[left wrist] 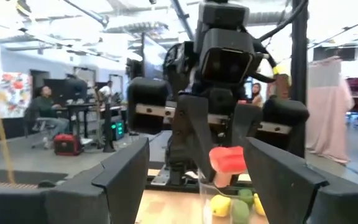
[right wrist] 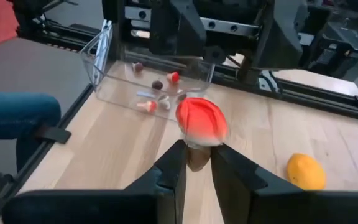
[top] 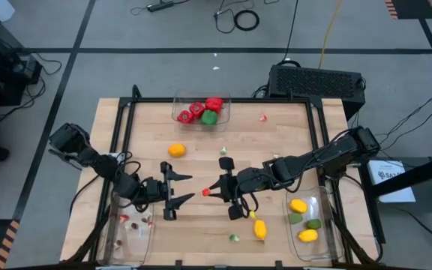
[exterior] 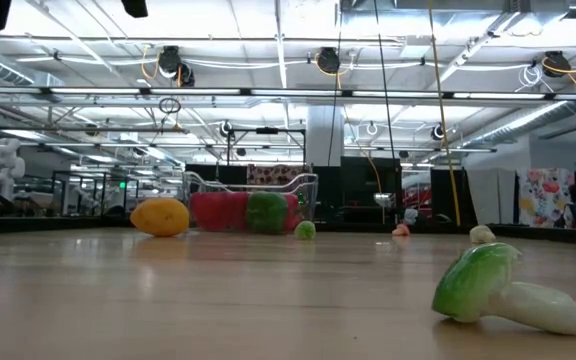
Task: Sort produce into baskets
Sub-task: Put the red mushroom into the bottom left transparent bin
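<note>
- Mushroom (right wrist: 201, 122), red-capped and tiny, looks light and rigid; we see the right gripper (right wrist: 197, 163) pinching its stem.
- Left gripper (top: 177, 196) faces it with fingers spread apart; we'd take the cap.

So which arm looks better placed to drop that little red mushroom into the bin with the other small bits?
Probably the left. Its open gripper faces the mushroom that the right gripper holds out to it, and the small-bits bin sits at the left arm's own corner, across the table from the right arm's side.

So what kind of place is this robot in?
Probably a big robot lab or workshop: a wooden table with two robot arms, ceiling lights and pipes overhead, and people at desks behind.
</note>
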`<state>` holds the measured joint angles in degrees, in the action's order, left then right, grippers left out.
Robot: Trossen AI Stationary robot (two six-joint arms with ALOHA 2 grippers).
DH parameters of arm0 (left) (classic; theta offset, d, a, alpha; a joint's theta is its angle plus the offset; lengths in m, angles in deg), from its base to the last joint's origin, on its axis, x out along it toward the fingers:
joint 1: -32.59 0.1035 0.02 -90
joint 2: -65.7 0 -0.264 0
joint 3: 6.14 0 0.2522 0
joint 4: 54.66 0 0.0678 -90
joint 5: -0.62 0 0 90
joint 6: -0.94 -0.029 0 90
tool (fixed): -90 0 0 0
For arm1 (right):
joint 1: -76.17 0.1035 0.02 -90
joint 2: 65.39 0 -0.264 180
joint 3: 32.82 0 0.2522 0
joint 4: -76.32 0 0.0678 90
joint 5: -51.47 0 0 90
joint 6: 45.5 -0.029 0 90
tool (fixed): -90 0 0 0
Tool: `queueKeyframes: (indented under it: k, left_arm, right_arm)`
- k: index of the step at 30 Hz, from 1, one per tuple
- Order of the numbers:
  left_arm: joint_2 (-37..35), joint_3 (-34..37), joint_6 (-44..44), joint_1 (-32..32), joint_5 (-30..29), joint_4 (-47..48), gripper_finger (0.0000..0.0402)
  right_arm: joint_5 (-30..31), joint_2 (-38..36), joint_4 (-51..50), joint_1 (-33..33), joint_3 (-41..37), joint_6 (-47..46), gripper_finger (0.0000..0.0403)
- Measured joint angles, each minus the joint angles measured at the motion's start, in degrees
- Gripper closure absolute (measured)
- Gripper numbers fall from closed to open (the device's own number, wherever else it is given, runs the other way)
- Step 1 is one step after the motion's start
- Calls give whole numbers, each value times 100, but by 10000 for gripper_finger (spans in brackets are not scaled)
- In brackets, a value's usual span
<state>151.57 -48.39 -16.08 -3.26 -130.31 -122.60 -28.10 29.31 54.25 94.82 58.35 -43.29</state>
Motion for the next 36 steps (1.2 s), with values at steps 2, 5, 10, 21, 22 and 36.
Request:
queueKeyframes:
  k: [2,5,10,21,22,36]
  left_arm:
    - [0,0,40,53,287,6,134]
    - [33,-13,333,181,611,134,134]
    - [250,-194,444,338,690,435,120]
    - [349,-329,360,420,771,487,83]
    - [415,-378,368,444,791,490,83]
    - [804,-787,196,541,798,507,84]
  right_arm:
    - [-3,17,-2,-18,0,0,337]
    - [-1,21,24,-22,0,-9,337]
    - [-1,21,62,-22,0,-22,337]
    - [-1,21,59,-20,1,-2,337]
    - [-1,21,60,-20,0,-2,337]
    - [-1,19,35,-20,0,-2,337]
